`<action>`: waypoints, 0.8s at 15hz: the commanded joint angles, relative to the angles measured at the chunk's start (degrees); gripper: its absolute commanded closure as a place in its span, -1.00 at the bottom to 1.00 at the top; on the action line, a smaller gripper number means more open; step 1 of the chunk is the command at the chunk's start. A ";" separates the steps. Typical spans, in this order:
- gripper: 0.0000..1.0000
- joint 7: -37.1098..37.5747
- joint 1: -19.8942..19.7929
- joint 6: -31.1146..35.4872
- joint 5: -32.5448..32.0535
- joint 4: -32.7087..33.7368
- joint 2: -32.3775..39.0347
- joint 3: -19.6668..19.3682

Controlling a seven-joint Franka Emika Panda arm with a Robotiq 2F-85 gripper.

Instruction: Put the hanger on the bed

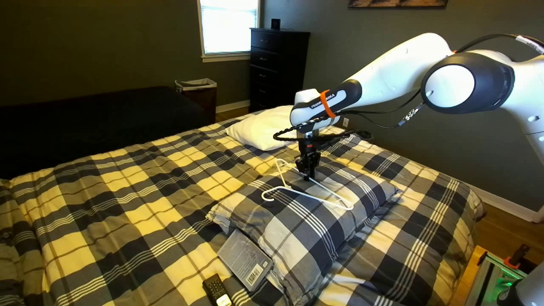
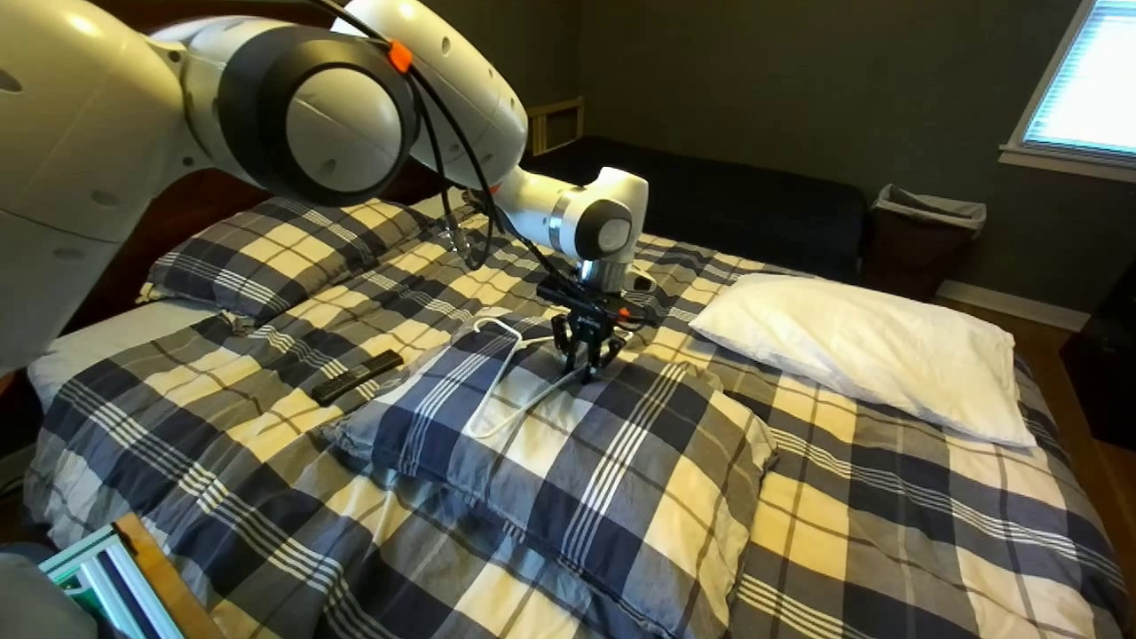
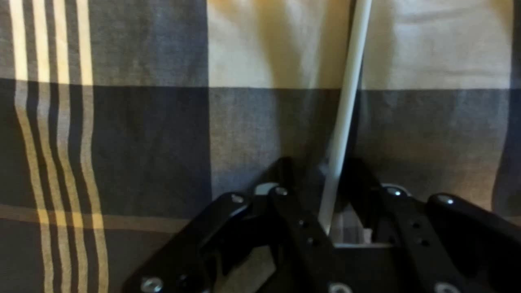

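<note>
The thin white hanger lies tilted over a plaid pillow on the bed, with its hook toward the remote's side. It also shows in an exterior view. My gripper points straight down at the hanger's long bar, low over the pillow, and it shows in an exterior view. In the wrist view the white hanger bar runs between the fingertips of the gripper. The fingers look apart around the bar, with a gap beside it. Dark shadow hides whether they touch it.
A white pillow lies on the bed. A dark remote and a grey case with a barcode lie beside the plaid pillow. Another plaid pillow is near the headboard. A dark cable loop hangs around my wrist.
</note>
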 commanded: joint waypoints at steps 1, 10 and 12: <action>0.88 -1.39 -0.80 2.87 0.42 -3.25 -2.30 0.61; 0.96 -7.44 -0.17 11.89 0.59 -13.94 -11.68 3.75; 0.96 -7.53 0.61 15.51 0.87 -19.37 -16.31 5.03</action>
